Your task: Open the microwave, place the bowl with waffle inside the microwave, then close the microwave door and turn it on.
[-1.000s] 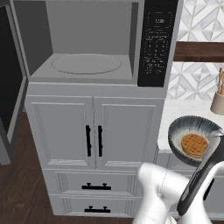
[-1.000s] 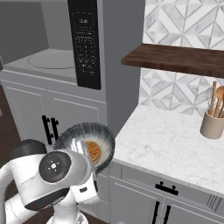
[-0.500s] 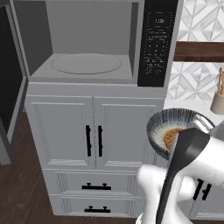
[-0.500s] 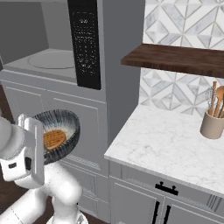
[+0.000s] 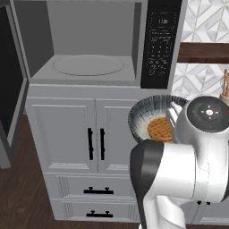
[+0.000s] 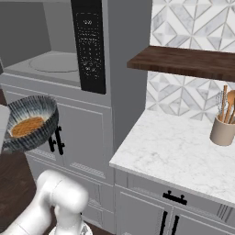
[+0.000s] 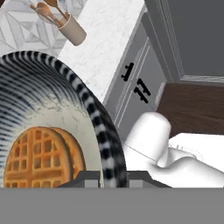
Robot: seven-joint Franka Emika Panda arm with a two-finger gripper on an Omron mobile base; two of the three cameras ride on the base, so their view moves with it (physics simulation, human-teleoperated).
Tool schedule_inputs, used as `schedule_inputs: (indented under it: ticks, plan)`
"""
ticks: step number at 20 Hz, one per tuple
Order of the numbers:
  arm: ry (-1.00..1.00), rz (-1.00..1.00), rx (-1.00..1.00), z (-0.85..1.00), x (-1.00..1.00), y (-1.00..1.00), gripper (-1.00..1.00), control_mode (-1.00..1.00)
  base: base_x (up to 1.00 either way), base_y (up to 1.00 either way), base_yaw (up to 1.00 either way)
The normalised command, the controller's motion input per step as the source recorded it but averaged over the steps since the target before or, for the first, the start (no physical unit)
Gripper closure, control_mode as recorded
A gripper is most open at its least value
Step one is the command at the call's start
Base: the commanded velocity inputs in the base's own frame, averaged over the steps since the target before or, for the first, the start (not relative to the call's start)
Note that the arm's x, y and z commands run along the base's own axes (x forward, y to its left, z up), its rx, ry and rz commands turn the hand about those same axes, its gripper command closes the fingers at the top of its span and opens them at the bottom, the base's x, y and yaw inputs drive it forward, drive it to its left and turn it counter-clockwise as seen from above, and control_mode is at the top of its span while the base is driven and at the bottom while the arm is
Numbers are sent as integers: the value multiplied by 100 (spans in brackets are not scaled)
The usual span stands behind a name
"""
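Simulated kitchen, white cabinets below a built-in microwave (image 5: 89, 44), marble counter (image 6: 183, 151) to the right. Bowl (image 5: 154, 118) with waffle (image 5: 161, 129) held in mid-air, off the counter, in front of the cabinet doors and below the keypad strip. Gripper (image 7: 105, 177) clamped on the bowl's rim, one finger each side. Microwave door (image 5: 11, 85) swung open at left; turntable (image 5: 87, 65) bare. Step in hand, by judgement: carrying to the cavity. Next: lift above the sill, move left and inward, keep level, set on the turntable.

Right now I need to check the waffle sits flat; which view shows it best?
The hand view: the waffle is large, its grid clear, lying in the bowl. The left base view has it small behind the arm; the right base view sees it at a slant.
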Motion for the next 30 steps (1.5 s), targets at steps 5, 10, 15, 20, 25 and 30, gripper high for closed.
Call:
schedule_inputs:
  ticks: [5,10,15,20,25,30]
  plan:
    - [-1,-3,4,55,3,66,100,-100,0,0,0]
    - [-10,0,9,35,38,57,100,-100,0,0,0]
    - [-22,0,15,24,39,4,100,-100,0,0,0]
    - [-8,1,10,2,71,0,100,-100,0,0,0]
    - [-2,2,4,11,74,3,100,-100,0,0,0]
    - [0,0,0,12,83,24,100,-100,0,0,0]
